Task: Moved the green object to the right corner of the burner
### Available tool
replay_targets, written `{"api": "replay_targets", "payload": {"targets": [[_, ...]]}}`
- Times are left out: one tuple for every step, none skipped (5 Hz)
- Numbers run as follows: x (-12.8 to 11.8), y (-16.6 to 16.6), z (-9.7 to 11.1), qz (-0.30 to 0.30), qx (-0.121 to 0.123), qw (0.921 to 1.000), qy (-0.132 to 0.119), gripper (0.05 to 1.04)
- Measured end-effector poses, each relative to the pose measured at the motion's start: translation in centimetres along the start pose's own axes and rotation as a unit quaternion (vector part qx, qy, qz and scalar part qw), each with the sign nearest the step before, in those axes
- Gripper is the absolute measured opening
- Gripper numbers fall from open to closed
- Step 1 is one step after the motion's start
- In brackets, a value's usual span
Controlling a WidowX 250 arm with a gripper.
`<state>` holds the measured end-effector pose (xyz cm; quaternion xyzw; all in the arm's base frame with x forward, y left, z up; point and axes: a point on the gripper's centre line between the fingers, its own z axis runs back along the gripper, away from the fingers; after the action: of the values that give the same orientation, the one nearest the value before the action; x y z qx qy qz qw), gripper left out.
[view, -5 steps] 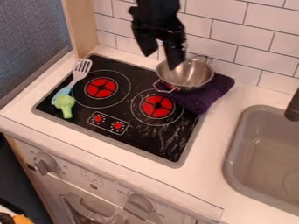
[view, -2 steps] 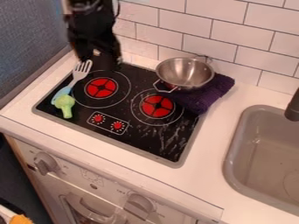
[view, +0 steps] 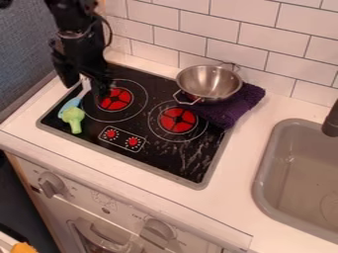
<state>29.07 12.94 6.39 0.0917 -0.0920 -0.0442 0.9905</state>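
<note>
1 gripper (view: 85, 89) over left rear of cooktop (view: 158, 159), fingers apart, prob. to straddle toy broccoli (view: 74, 118) w/o catching spatula (view: 70, 103), both near cooktop's left edge.

The gripper (view: 86, 89), first held over the metal bowl (view: 212, 84) and then seen behind the left burner (view: 117, 101), is now brought further left and lower, over the spatula (view: 70, 104). The bowl's left rim is uncovered, while the spatula's slotted head and the burner's left edge are partly hidden.
</note>
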Motion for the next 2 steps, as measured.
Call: {"api": "replay_targets", "payload": {"targets": [[-0.8,0.7,-1.1,0.001,0.017,0.9997,0.016,1.001],[-2.0,0.7,-2.0,0.010,0.016,0.9997,0.018,1.001]]}}
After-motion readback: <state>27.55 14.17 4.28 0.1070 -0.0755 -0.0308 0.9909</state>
